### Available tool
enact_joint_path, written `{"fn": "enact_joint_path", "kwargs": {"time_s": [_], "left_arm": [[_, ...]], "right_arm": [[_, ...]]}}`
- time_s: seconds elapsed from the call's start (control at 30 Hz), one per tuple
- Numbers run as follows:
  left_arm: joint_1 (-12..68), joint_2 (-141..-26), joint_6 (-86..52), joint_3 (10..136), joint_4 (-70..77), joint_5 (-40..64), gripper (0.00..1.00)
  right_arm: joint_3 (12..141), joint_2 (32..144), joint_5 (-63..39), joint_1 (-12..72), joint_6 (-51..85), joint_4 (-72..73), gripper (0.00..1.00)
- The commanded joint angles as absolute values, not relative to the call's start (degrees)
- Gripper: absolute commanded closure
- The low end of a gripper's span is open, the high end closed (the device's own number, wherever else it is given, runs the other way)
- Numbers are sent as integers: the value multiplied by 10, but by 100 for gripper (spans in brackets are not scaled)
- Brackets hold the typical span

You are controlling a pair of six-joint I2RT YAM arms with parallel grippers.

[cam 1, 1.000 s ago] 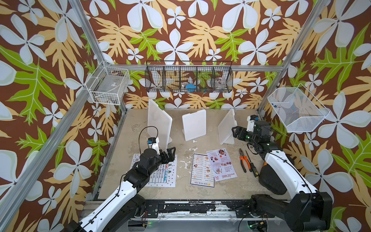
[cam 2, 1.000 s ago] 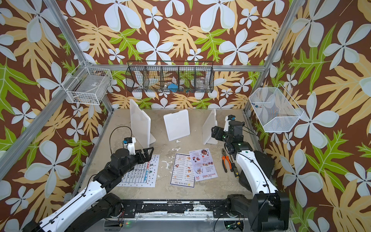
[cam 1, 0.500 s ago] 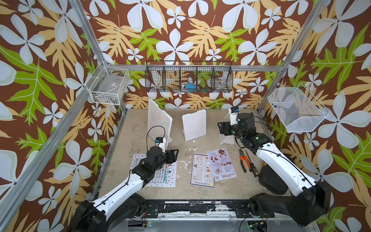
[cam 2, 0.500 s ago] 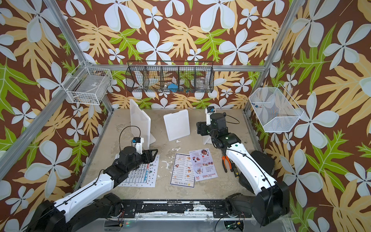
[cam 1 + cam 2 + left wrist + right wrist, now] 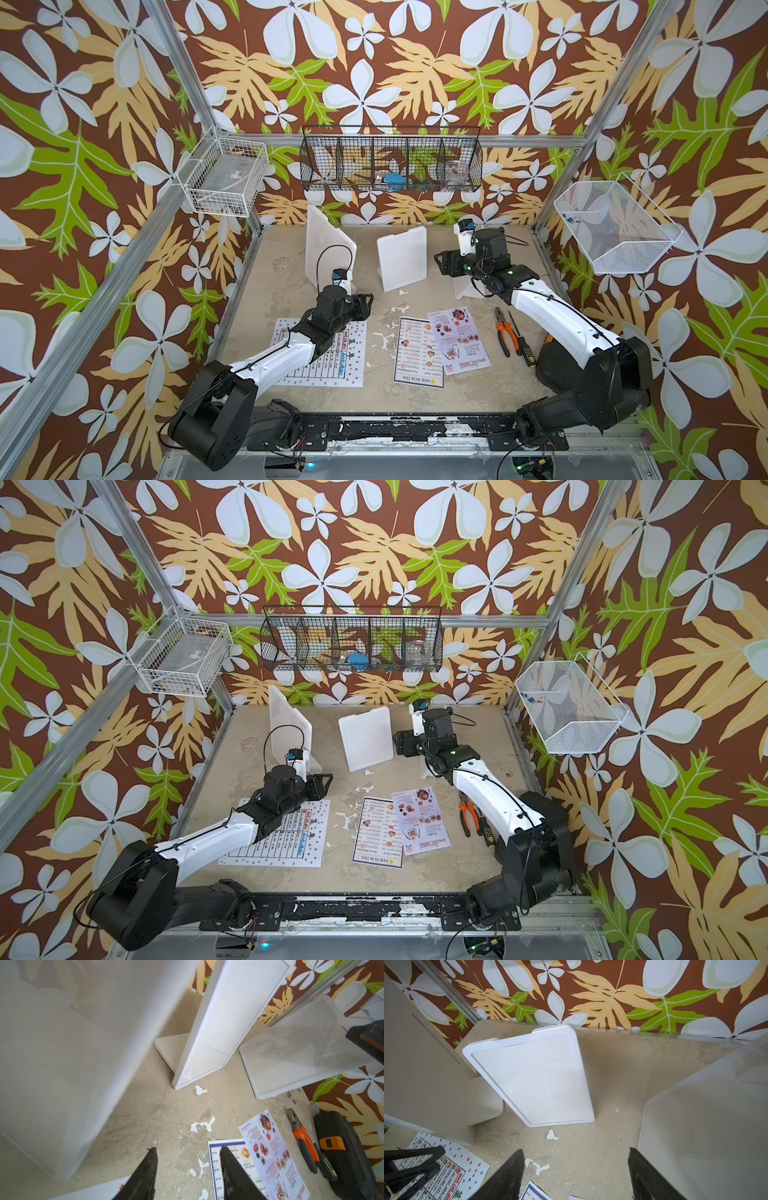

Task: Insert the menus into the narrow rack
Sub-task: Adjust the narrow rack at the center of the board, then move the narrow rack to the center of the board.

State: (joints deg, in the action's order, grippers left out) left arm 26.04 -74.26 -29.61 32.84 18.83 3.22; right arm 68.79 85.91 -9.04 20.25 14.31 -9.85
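White plastic menu stands, three, upright on the table (image 5: 291,291); middle stand (image 5: 402,257) taken as reference, one flanking it on each side. Menus, three, all flat, none inserted: DIM SUM INN menu (image 5: 415,353) robot-side of the middle stand, SPECIAL MENU (image 5: 459,340) overlapping its right edge, dotted-border menu (image 5: 340,365) to the robot's left. Left claw (image 5: 188,1149) raised above that sheet's far edge, jaws partly parted, empty, likely placed to pinch the edge. Right claw (image 5: 575,1150) spread wide, empty, right of the middle stand, probably to steady a holder.
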Motion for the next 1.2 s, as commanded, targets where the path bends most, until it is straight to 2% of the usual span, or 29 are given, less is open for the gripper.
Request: {"fn": "enact_joint_path", "kwargs": {"time_s": [0.0, 0.53, 0.7, 0.87, 1.17], "left_arm": [[237, -766, -278, 342, 224, 41, 50], [140, -907, -247, 448, 254, 97, 47], [143, -898, -253, 448, 295, 177, 37], [167, -880, -255, 425, 325, 208, 30], [200, -917, -256, 466, 330, 226, 25]], "right_arm": [[699, 876, -101, 202, 136, -77, 22], [751, 983, -180, 158, 139, -30, 21], [766, 1012, -226, 146, 111, -9, 14], [789, 1045, -286, 145, 75, -3, 5], [827, 1101, -317, 145, 53, 7, 4]]}}
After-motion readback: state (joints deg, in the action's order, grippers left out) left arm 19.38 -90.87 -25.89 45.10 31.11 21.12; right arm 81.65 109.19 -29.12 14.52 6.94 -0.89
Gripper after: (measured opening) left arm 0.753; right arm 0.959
